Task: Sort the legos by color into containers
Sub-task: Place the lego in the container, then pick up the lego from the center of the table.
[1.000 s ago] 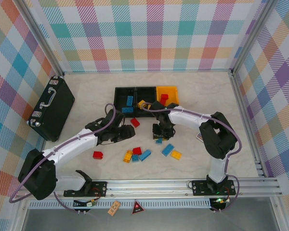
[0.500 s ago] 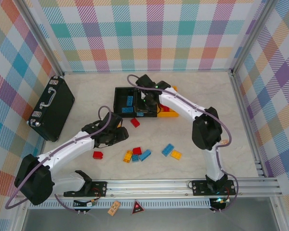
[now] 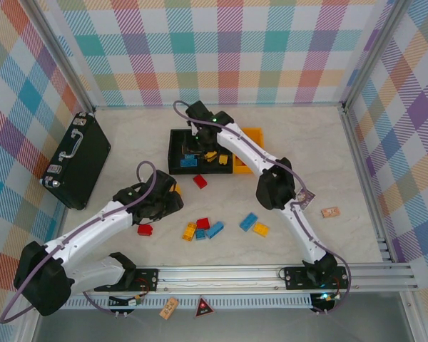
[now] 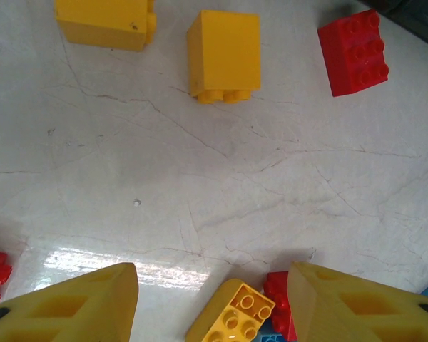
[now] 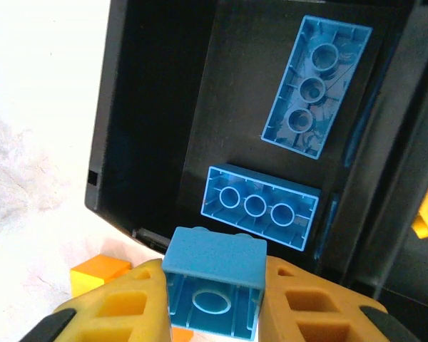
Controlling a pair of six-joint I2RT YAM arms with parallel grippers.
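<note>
a small blue brick [image 5: 214, 288] is seen clamped between the fingers of the right hand [image 5: 215, 308], which is closed tight on it and held over the near rim of the left black bin [image 5: 150, 107]; the bin's floor lies just ahead of and below the brick, so the release is judged to turn on a short carry inward past that rim. two longer blues are already laid studs-down inside: a crosswise blue brick [image 5: 260, 206] just beyond the held one, and a slanted blue brick [image 5: 317, 85] farther in. bare floor is left beside them, and nothing is seen standing in the way. the yellow-orange bin [image 3: 253, 134] is set at the other end of the row. the left hand [image 4: 210, 281] is held partly open and empty above the bench [image 4: 200, 185], with a yellow brick [image 4: 223, 53] and a red brick [image 4: 353, 50] ahead of it and a studded yellow brick [image 4: 232, 320] lying low between its fingers, ungripped; that arm is judged the nearer to the loose bricks. a black briefcase [image 3: 77, 158] is parked well apart at the left
</note>
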